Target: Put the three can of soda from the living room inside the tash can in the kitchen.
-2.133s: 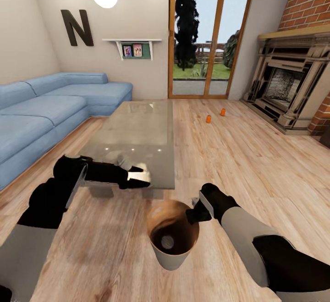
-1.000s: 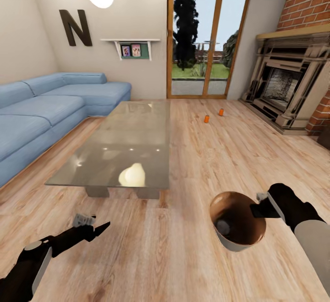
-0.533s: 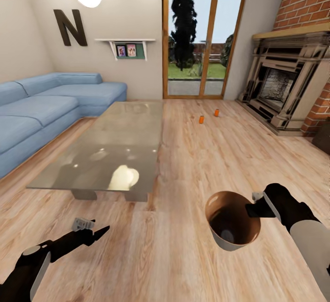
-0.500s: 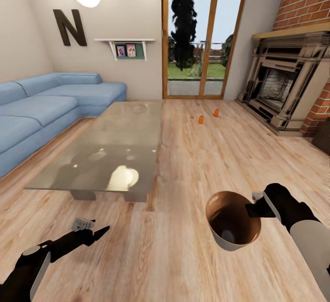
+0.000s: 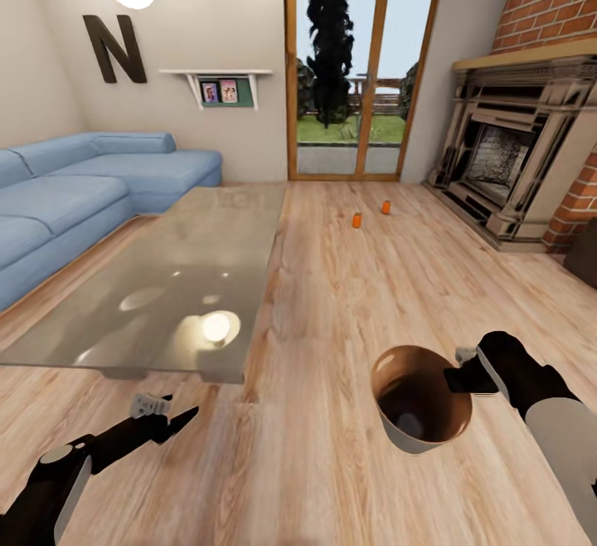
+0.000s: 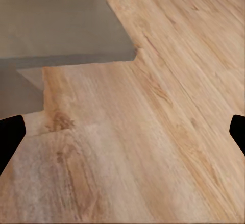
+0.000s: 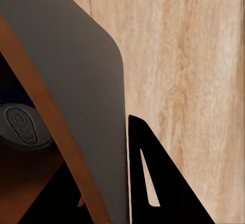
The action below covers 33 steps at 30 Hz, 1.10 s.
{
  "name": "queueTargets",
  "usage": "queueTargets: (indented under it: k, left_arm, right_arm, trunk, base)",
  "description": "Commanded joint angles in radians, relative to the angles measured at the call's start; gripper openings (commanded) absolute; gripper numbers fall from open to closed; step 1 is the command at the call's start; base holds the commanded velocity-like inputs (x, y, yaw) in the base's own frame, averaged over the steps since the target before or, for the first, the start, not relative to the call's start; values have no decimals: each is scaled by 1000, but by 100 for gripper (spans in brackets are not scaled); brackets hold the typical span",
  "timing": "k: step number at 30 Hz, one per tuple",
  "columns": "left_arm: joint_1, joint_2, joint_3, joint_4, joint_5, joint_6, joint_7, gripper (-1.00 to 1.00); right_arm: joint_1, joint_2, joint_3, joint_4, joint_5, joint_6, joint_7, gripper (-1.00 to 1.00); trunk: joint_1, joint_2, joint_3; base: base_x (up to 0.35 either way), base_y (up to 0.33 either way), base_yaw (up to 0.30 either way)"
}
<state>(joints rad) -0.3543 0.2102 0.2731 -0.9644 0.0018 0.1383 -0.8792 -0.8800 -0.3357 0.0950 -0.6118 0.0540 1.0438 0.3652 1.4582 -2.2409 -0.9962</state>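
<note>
Two cans (image 5: 356, 220) stand on floor near glass doors | one can (image 7: 20, 127) in bin (image 5: 398, 430) | right jaws (image 5: 461, 378) clamped on bin rim | left jaws (image 5: 170, 418) apart, empty | kitchen trip pending

Right gripper (image 5: 454, 379) grips the tash can (image 5: 419, 401) rim; two soda cans (image 5: 356, 220) stand near the fireplace (image 5: 514, 156).

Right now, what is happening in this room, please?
A two-armed robot is in a living room, carrying the copper-brown trash can by its rim with the right gripper. One soda can already lies inside the bin. Two more orange soda cans stand on the plank floor ahead, near the glass doors. The left gripper holds nothing, jaws open, low beside the glass table.
</note>
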Motion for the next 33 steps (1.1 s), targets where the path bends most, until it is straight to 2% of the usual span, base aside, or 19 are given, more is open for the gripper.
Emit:
queueTargets:
  k: [1,12,18,24,33]
  left_arm:
    - [0,0,0,0,0,-5,1,100]
    - [0,-1,-1,1,-3,-23,10,100]
    - [0,-4,-1,1,-2,-24,11,100]
    - [0,-7,-2,0,-3,-23,11,100]
    - [0,-8,-2,0,-1,-23,9,100]
  right_arm:
    - [0,1,-1,0,-25,3,3,-100]
    - [0,4,0,0,-26,3,2,-100]
    - [0,6,1,0,-26,3,0,-100]
    - [0,6,0,0,-25,3,0,-100]
    - [0,7,2,0,-25,3,-1,-100]
  trunk:
    - [0,0,0]
    - [0,0,0]
    - [0,0,0]
    - [0,0,0]
    - [0,0,0]
  base:
    - [266,-218,0]
    - [244,-236,0]
    - [117,-283,0]
    - [-160,-173,0]
    - [-304,-26,0]
